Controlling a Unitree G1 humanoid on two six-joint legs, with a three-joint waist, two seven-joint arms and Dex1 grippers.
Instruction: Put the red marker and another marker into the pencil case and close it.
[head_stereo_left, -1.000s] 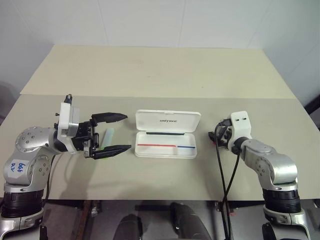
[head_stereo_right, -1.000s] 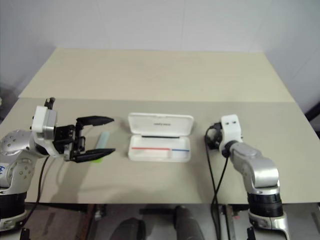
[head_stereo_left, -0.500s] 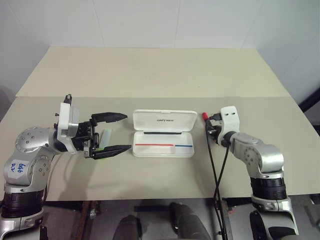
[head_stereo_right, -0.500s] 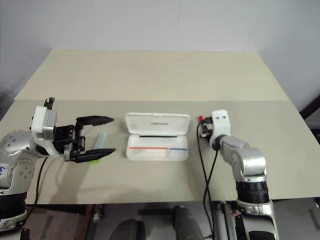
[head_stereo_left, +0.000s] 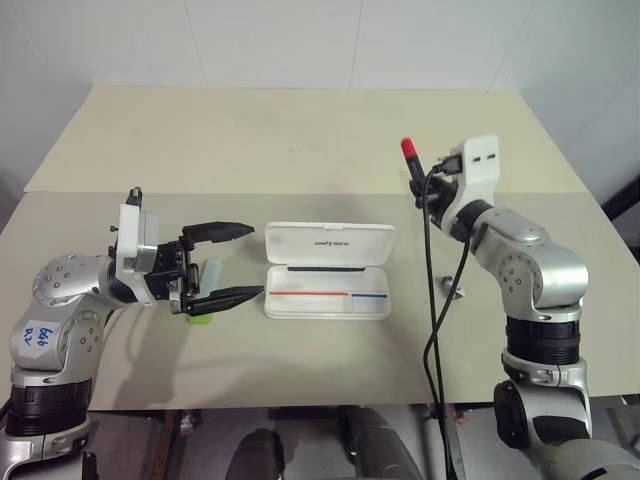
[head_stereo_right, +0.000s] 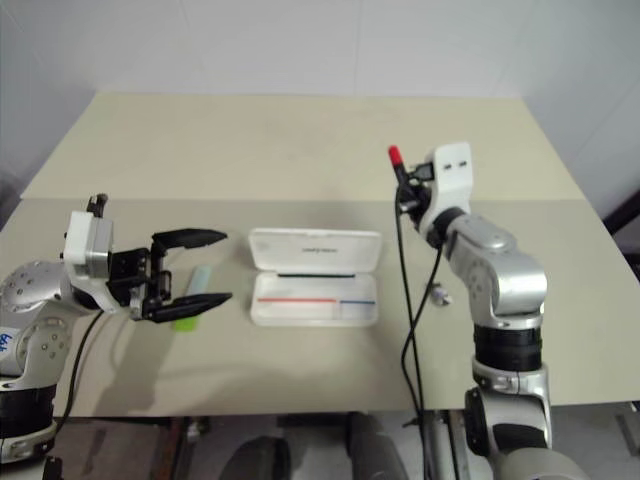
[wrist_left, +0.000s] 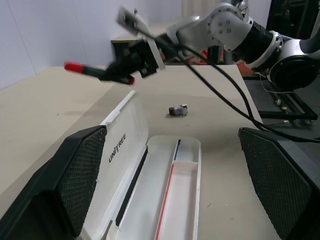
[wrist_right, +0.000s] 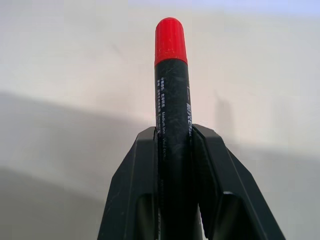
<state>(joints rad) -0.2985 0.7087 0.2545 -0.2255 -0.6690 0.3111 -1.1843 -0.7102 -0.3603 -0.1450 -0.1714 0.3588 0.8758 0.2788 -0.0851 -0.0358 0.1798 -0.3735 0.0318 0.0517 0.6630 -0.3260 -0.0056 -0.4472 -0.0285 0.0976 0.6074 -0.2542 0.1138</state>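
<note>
The pencil case (head_stereo_left: 328, 270) lies open on the table, a white box with its lid tipped back and red and blue lines inside. Above and to the right of it my right gripper (head_stereo_left: 421, 186) is raised and shut on the red marker (wrist_right: 172, 100), whose red cap (head_stereo_left: 408, 150) sticks up past the fingers. The other marker, a light-green highlighter (head_stereo_left: 208, 279), lies flat on the table left of the case. My left gripper (head_stereo_left: 253, 261) hovers open over it, pointing at the case, with nothing between its fingers (wrist_left: 65, 185).
A small grey stub (head_stereo_left: 452, 291) lies on the table right of the case, under my right arm. A black cable (head_stereo_left: 432, 300) hangs from the right wrist down past the table's front edge. Bare tabletop stretches behind the case to the wall.
My right gripper has shut on the red marker beside the case and lifted it well above the table, moving slightly toward the case. The left gripper has stayed put and open.
</note>
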